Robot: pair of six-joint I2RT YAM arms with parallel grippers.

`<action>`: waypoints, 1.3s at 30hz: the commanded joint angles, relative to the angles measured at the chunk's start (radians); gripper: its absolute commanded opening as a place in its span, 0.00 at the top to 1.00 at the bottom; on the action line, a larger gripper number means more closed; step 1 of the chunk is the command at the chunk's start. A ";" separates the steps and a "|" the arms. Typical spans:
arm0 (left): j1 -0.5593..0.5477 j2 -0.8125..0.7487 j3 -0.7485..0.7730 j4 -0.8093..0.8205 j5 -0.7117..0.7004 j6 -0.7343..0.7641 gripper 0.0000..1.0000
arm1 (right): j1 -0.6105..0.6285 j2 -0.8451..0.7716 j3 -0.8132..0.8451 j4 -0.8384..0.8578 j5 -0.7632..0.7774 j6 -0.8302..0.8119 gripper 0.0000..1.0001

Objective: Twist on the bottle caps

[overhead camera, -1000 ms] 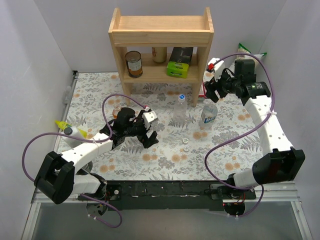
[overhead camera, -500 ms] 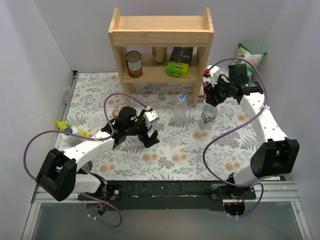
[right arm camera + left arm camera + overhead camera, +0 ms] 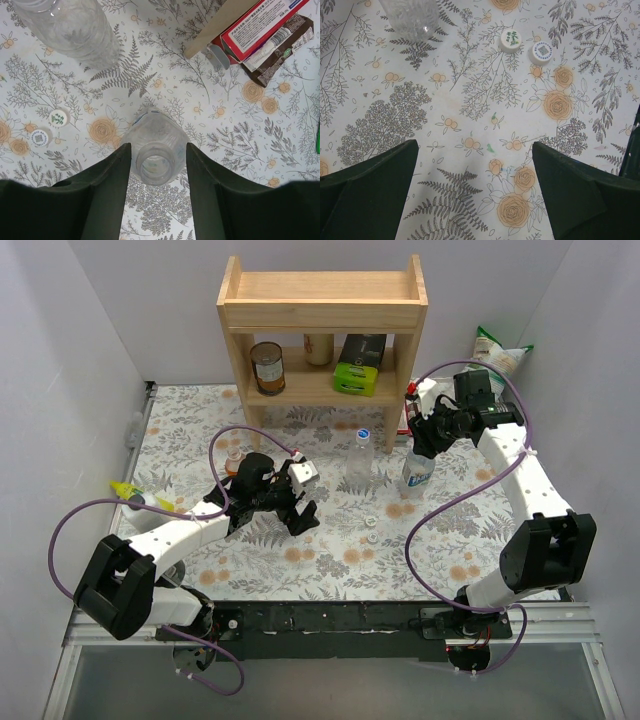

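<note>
While your right gripper (image 3: 158, 148) straddles the open neck of the labelled bottle (image 3: 151, 133) (pinching or not: cannot tell), your left gripper (image 3: 474, 146) hangs spread wide; ahead lie a tree-print cap (image 3: 510, 41) and a code-print cap (image 3: 541, 52), both white. Label text unreadable.

the plain clear bottle (image 3: 359, 470) stands upright near the middle of the table, with the blue cap (image 3: 363, 435) sitting on its neck. just to its right the labelled bottle (image 3: 155, 135), clear with a blue-and-white band, also stands upright, its mouth open and uncapped. two loose white caps lie flat on the floral cloth in front of these bottles: the green-sprig cap (image 3: 511, 41) and the code-print cap (image 3: 542, 52), just beside each other but apart. the orange bottle (image 3: 233, 463) stands further left, mostly hidden; its top looks whitish, perhaps uncapped.
</note>
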 commanded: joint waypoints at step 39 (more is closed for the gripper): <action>-0.097 0.275 0.338 0.239 0.272 -0.043 0.02 | -0.020 -0.244 0.048 -0.335 -0.436 -0.096 0.99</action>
